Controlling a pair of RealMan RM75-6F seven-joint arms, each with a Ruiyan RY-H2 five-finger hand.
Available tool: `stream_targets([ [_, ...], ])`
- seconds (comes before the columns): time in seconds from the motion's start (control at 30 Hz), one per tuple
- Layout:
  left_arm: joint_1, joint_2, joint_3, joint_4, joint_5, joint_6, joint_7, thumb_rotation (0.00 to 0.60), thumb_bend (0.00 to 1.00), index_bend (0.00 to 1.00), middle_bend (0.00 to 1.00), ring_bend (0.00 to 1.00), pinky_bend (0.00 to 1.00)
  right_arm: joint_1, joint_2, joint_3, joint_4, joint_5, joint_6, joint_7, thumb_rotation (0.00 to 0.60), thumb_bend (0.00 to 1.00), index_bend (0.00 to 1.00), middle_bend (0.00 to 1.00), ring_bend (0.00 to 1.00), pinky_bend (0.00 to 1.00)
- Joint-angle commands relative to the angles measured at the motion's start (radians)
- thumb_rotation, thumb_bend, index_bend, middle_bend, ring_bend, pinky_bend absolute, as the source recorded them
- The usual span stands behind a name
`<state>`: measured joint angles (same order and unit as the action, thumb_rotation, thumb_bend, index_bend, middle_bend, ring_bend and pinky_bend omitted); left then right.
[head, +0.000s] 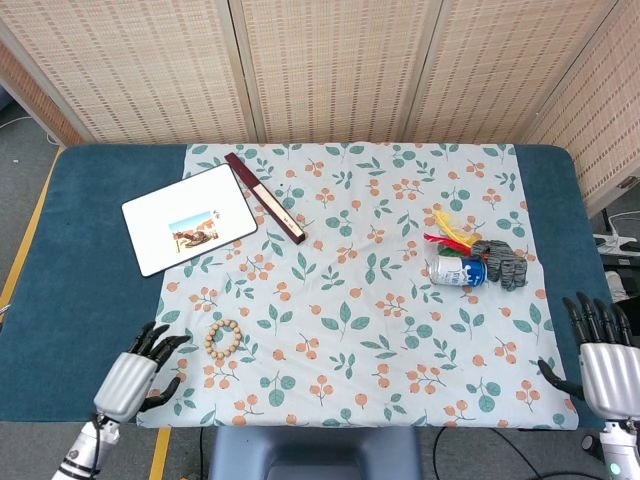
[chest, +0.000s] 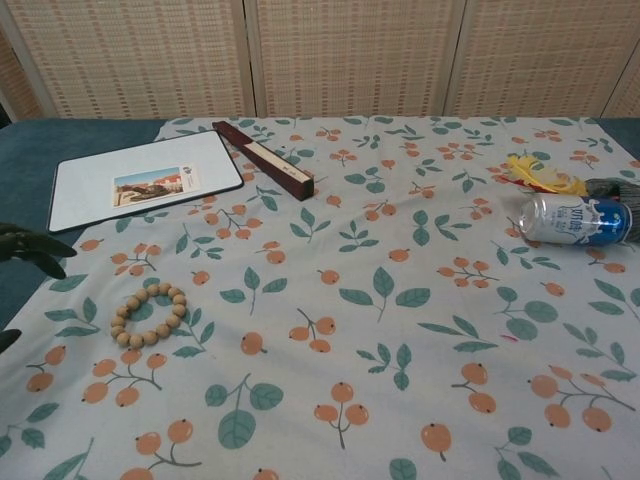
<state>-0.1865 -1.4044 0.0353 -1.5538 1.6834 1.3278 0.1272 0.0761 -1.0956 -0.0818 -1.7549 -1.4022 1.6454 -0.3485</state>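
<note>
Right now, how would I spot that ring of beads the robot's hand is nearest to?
Look at the near left part of the floral tablecloth, just beyond the left hand. The bead bracelet lies flat there, a small loop of round tan beads, unlike the flat white board farther back.

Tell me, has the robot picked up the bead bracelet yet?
Not yet. The bead bracelet lies flat on the flowered cloth, untouched. The left hand is empty, fingers spread, just beside the bracelet at the cloth's edge. The right hand is open too, off by the table's right edge. So nothing is lifted; reaching and gripping the beads would be left.
</note>
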Motion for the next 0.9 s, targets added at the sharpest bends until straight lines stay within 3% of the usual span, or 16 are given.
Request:
stream_targets([
  [0.03, -0.047, -0.101, -0.032, 0.058, -0.047, -0.068, 0.094, 0.600, 0.45, 0.18, 0.30, 0.11, 0.04, -0.006, 0.005, 0.009, -0.001, 0.002, -0.010, 0.010, 0.419, 0.15, 0.00, 0.00, 0.00, 0.00],
  [0.43, -0.086, -0.284, -0.039, 0.287, -0.066, -0.086, 0.306, 0.600, 0.45, 0.33, 0.33, 0.14, 0.04, -0.022, 0.026, 0.033, -0.014, -0.004, -0.058, 0.031, 0.418, 0.15, 0.00, 0.00, 0.00, 0.00],
  [0.73, -0.093, -0.327, -0.031, 0.364, -0.093, -0.097, 0.380, 0.600, 0.45, 0.38, 0.40, 0.19, 0.04, -0.031, 0.036, 0.046, -0.022, -0.013, -0.084, 0.046, 0.419, 0.15, 0.00, 0.00, 0.00, 0.00],
  [0.9, -0.097, -0.348, -0.035, 0.388, -0.097, -0.080, 0.400, 0.600, 0.45, 0.48, 0.49, 0.25, 0.04, -0.037, 0.039, 0.050, -0.025, -0.020, -0.095, 0.050, 0.419, 0.15, 0.00, 0.00, 0.00, 0.00],
])
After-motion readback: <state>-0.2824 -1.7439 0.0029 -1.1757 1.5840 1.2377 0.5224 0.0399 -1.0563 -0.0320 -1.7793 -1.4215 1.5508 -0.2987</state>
